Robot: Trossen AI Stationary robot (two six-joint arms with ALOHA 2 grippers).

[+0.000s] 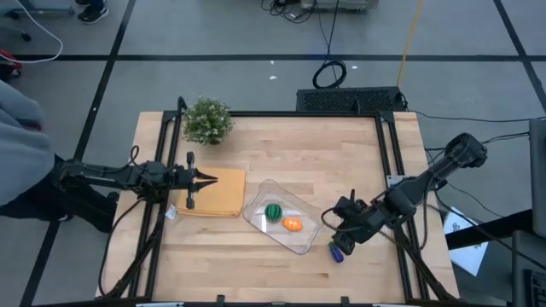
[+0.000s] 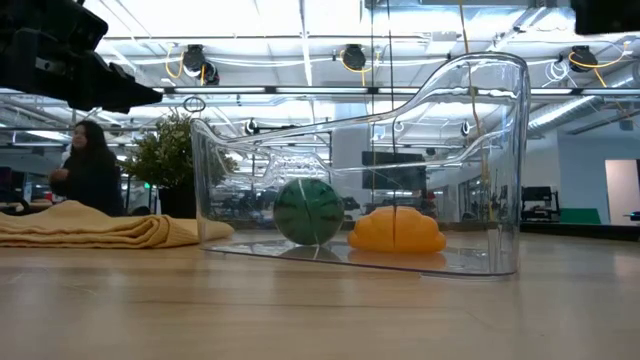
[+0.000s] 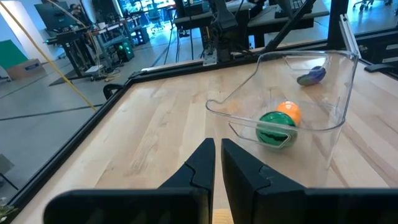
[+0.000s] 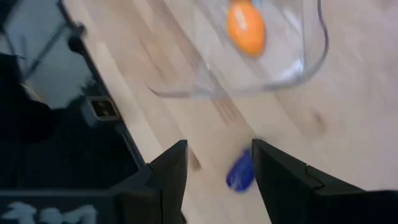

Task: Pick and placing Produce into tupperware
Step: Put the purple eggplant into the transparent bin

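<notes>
Right gripper (image 1: 343, 241): hovering with jaws partly open at the table's near right side, holding nothing; in the right wrist view the blue-purple piece (image 4: 240, 172) is showing between the two fingers (image 4: 169, 171).
Blue-purple piece: lying on the bare table (image 1: 256, 264) just outside the tupperware's near right corner, directly under the right gripper.
Tupperware (image 1: 300, 241): sitting near the table's middle, turned at an angle, its left end just beside the tan cloth (image 1: 213, 192).
Green striped ball (image 1: 273, 211): resting inside the tupperware.
Orange oval (image 1: 293, 224): resting inside the tupperware, just beside the ball.
Left gripper (image 1: 209, 179): waiting over the tan cloth, jaws nearly closed, gripping nothing.
Potted plant (image 1: 207, 121): standing at the far left corner.
</notes>
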